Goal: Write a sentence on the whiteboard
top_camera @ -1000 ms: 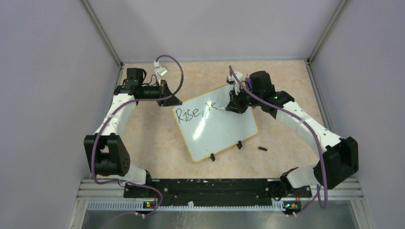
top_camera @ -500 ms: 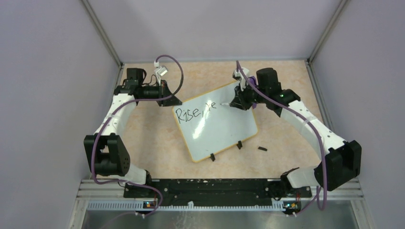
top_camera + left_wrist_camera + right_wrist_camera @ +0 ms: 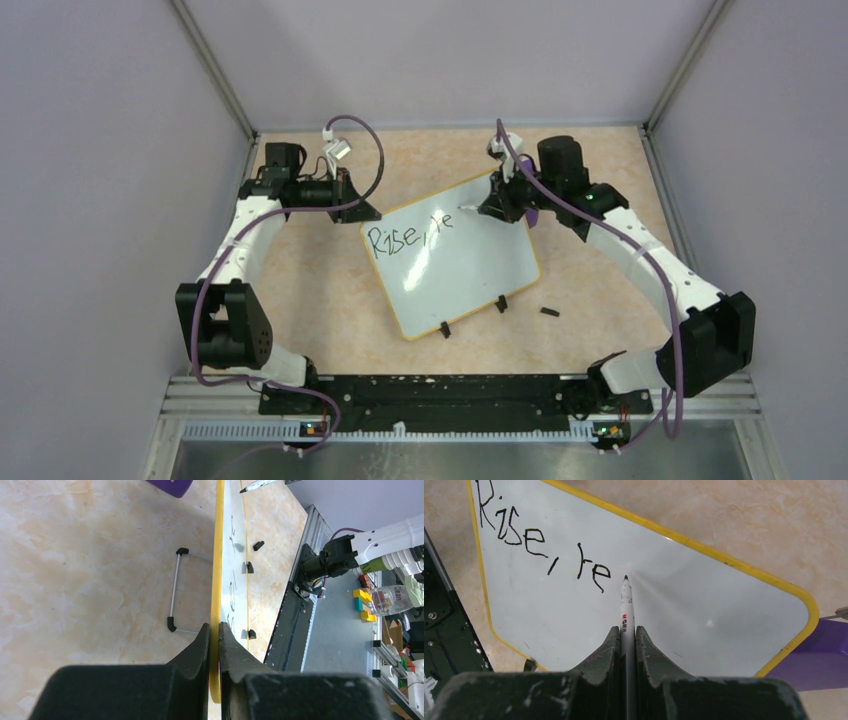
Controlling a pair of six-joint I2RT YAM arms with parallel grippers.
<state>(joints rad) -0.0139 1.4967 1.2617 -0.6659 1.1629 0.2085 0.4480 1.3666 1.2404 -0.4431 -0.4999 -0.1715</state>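
Right jaws, gripping the marker [image 3: 626,605], have shifted its tip just past the sentence [image 3: 536,540] at "re"; left jaws pinch the whiteboard [image 3: 684,610] rim; next letter due

Square white whiteboard [image 3: 704,600]: yellow rim, black handwritten lettering [image 3: 535,544]. Slim marker pen [image 3: 626,610]: white barrel, black tip, red print. Tabletop [image 3: 749,515]: beige, marbled. Wedge-shaped block [image 3: 819,655]: purple.

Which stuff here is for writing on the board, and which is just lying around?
For the job: the whiteboard, the sentence begun on it, the marker pen held by the right gripper.
Just lying about: the small black piece beside the board, the purple block at its far corner.
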